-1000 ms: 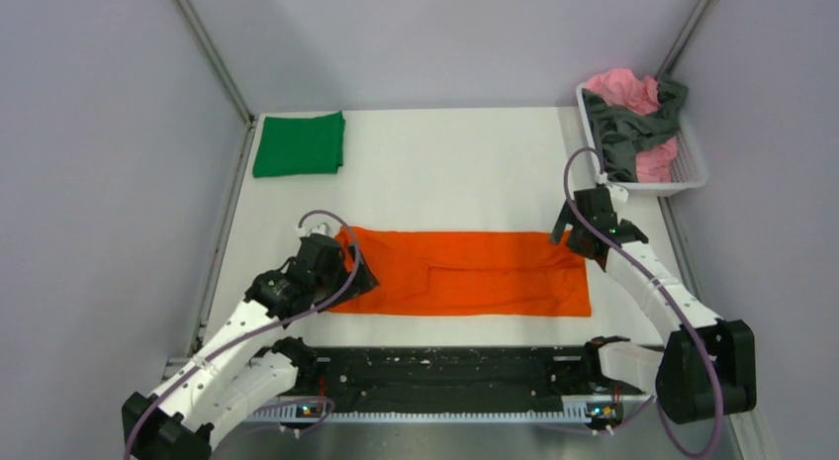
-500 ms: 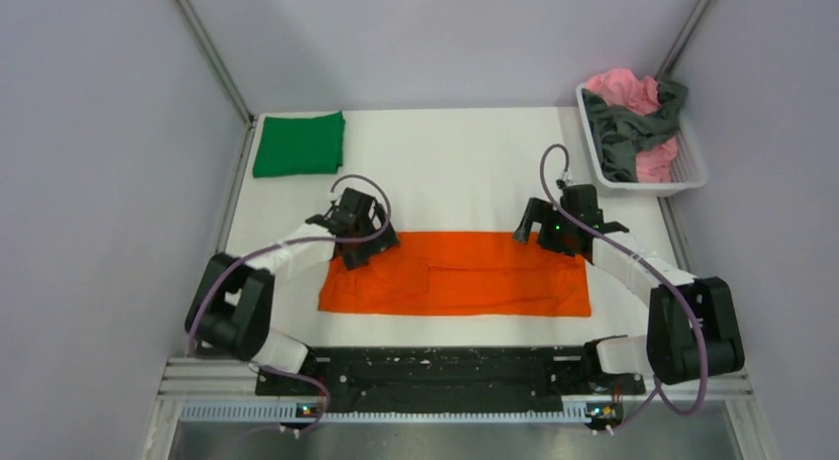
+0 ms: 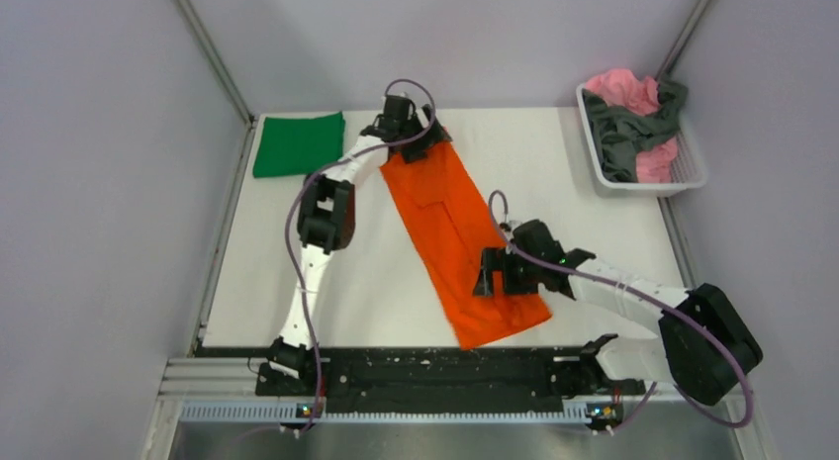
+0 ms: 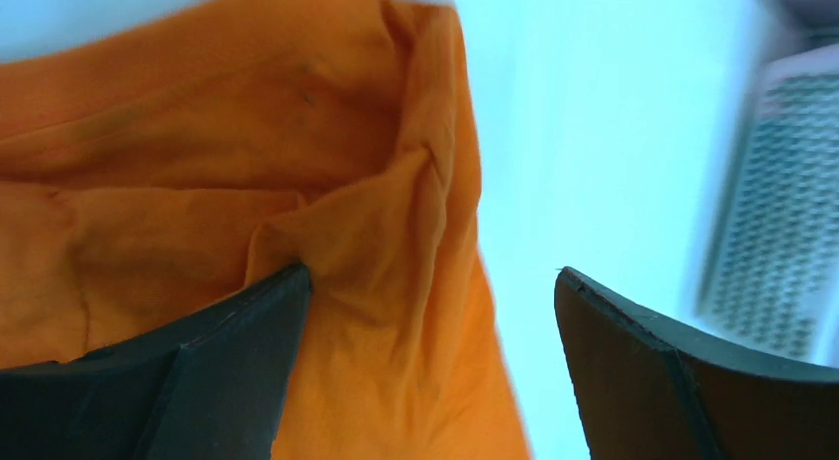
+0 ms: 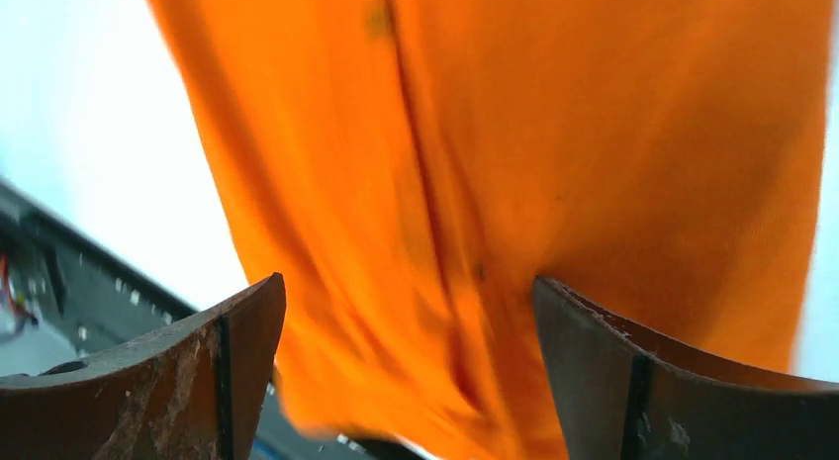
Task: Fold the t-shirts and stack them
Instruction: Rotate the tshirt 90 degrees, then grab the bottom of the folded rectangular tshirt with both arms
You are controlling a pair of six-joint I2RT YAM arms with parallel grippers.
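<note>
Across the surface [image 3: 594, 232] the orange shirt [image 3: 445, 223] lies as a slanted strip, left pincer [image 3: 420, 143] at its far end and right pincer [image 3: 498, 279] over its near part, both gaping wide and empty, so a one-layer pinch could unravel the fold.

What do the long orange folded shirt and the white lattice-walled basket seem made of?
Orange folded shirt: soft matte cloth, probably cotton knit; it creases and puckers in the wrist views. White lattice-walled basket: likely rigid moulded plastic, judging by its thin, straight, perforated walls.
</note>
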